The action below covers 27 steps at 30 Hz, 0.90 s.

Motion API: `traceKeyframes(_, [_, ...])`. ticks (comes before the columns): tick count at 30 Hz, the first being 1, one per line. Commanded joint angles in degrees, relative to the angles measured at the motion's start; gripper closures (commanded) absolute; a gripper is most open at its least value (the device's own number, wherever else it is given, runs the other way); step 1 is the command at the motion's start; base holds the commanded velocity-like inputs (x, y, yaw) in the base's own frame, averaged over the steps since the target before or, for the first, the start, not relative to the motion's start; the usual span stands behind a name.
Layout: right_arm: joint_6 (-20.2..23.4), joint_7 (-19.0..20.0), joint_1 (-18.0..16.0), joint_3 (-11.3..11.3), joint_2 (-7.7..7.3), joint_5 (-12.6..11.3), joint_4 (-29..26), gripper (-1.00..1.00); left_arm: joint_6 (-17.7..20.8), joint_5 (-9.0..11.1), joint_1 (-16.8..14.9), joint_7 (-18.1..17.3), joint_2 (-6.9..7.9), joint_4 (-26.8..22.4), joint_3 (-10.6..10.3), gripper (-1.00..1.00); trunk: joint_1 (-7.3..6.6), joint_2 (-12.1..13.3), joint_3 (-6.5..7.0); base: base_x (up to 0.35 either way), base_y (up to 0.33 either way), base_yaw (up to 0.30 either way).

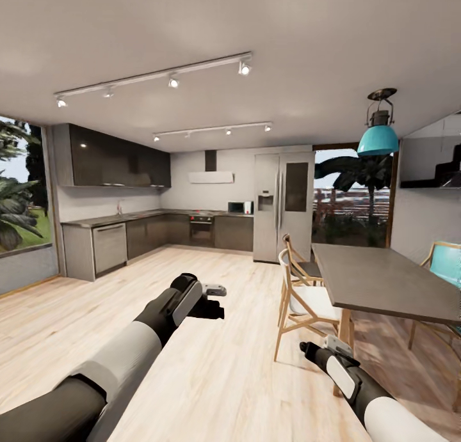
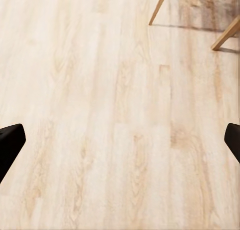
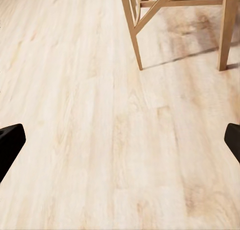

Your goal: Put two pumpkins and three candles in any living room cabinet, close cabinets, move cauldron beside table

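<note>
Ahead of you lie only a kitchen and a dining table [image 1: 384, 282]; no pumpkins, candles, cabinet or cauldron yet, so everything looks undone. Left claw [image 2: 120, 140] and right claw [image 3: 120, 140] hang apart, empty, over the floor [image 1: 224, 365].

pale wood floor [image 1: 211, 365] is seen throughout. grey dining table [image 1: 384, 279] at right, flanked by wooden chairs [image 1: 298, 298] and a teal chair [image 1: 448, 263]. teal pendant lamp [image 1: 378, 138] is hung above. kitchen counter [image 1: 128, 231], oven [image 1: 201, 228], microwave [image 1: 238, 206] and steel fridge [image 1: 282, 205] are set along the far wall. chair legs [image 3: 137, 35] are seen in the right wrist view.
</note>
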Motion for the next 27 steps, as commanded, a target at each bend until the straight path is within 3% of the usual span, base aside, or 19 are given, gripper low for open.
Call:
traceKeyframes(1, [0.36,-0.36,-0.01,0.22,-0.01,-0.44,-0.25,-1.00,0.12,0.61,-0.05,0.55,0.03,-0.05,-0.19,-1.00,-0.22,0.37,0.08,0.000,0.000,-0.051])
traceKeyframes(27, [3.02,-0.35,-0.01,0.27,0.02,-0.37,-0.35,-1.00,0.04,0.61,-0.05,0.60,-0.01,0.03,-1.57,-1.00,-5.94,10.79,2.46,0.000,0.000,-0.004])
